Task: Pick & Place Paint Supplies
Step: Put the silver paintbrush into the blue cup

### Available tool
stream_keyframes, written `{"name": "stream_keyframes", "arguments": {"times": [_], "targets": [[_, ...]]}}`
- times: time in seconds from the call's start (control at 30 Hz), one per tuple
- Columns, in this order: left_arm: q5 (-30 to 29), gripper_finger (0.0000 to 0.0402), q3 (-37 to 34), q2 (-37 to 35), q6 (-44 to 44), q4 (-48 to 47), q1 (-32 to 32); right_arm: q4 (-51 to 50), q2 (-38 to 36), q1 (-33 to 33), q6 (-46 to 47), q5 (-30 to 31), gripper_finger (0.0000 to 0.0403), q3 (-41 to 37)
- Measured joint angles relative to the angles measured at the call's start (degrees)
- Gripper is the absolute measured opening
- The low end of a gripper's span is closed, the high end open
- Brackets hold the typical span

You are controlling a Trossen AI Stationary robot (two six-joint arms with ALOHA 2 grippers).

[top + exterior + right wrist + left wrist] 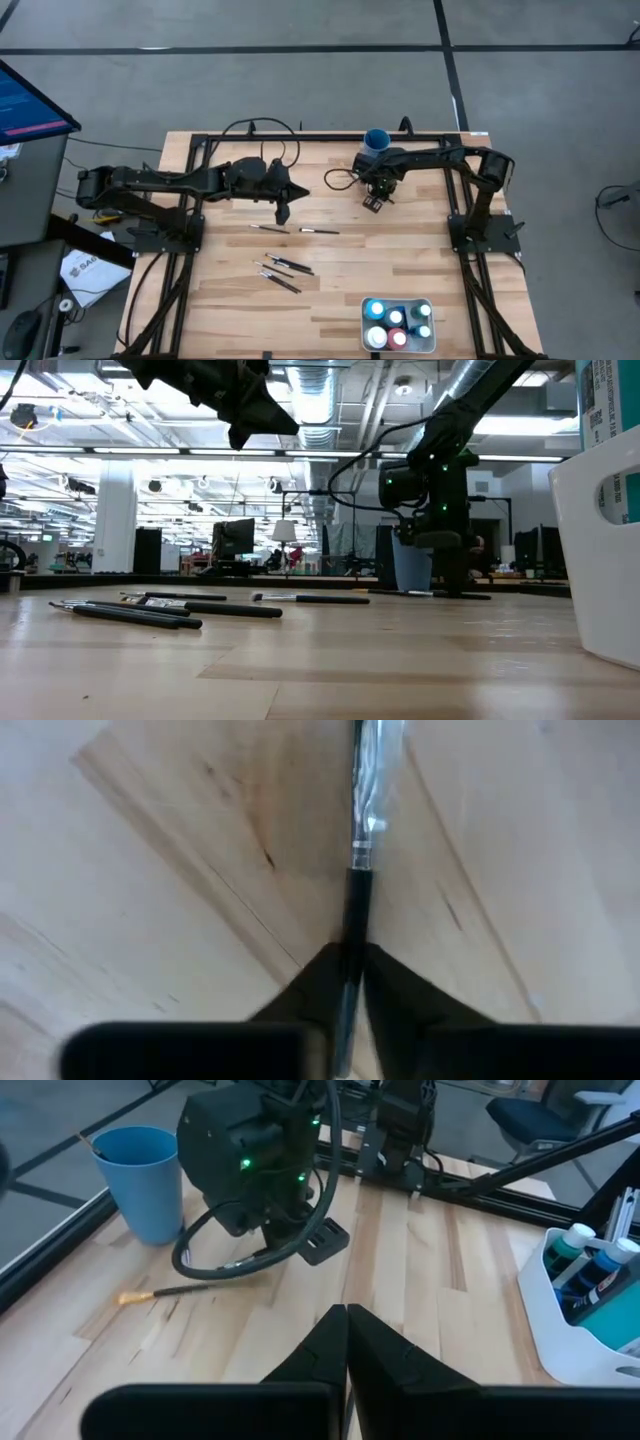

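My right gripper (375, 203) points down at the table beside the blue cup (377, 140) and is shut on a thin dark paintbrush (190, 1290) that lies on the wood. My left gripper (283, 212) hangs shut and empty above the table's middle. Several more dark paintbrushes (283, 268) lie flat toward the near left, and two others (270, 229) lie just below the left gripper. Paint bottles (392, 322) with light caps stand in the white tray (430, 345) near the front edge. My right gripper pinches the brush's dark handle (356, 925) between its two fingers, a little behind the shiny ferrule (367, 820). The fingers come from above, pointing down, one on each side of the thin handle. The brush lies flat on the table.
The blue cup (140, 1180) stands at the far edge, close behind the right gripper. The white tray (600, 560) sits at the near right. Black frame rails (190, 200) run along both sides of the table. Bare wood (420, 260) lies between the brushes and the tray.
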Motion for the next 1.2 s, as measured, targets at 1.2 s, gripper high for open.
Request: {"name": "stream_keyframes", "arguments": {"times": [1.2], "targets": [[1.18,0.0002,0.0,0.0,-0.42,-1.05,0.0,27.78,-31.12,-8.39,-0.46,2.88,0.0004,-0.61]]}}
